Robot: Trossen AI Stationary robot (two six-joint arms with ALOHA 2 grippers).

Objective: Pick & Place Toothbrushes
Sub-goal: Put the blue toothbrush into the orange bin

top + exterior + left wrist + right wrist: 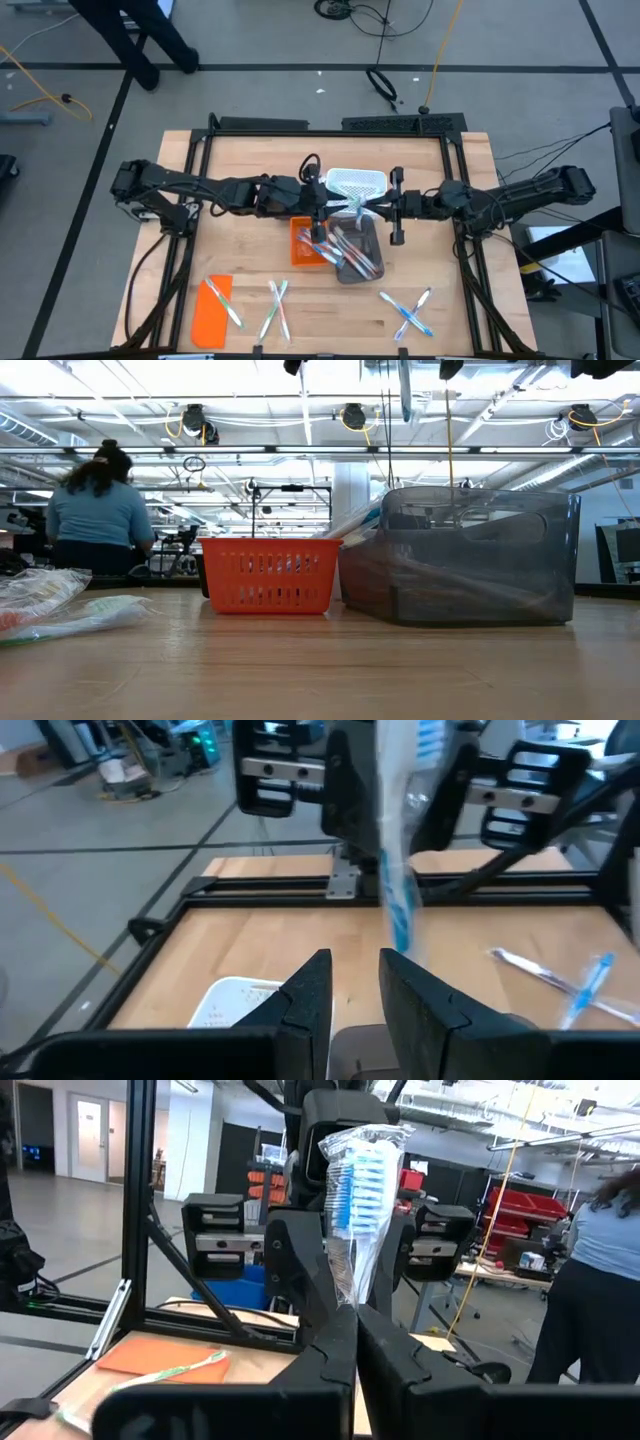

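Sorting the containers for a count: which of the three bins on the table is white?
The mesh basket farthest from the table's front edge; the orange basket and the grey bin sit in front of it.

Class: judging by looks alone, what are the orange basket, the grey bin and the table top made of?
Orange basket: probably moulded plastic, matte, its walls a slotted grid.
Grey bin: likely smoky translucent plastic, glossy; contents show through its walls.
Table top: looks like pale wood or wood laminate, with faint grain.
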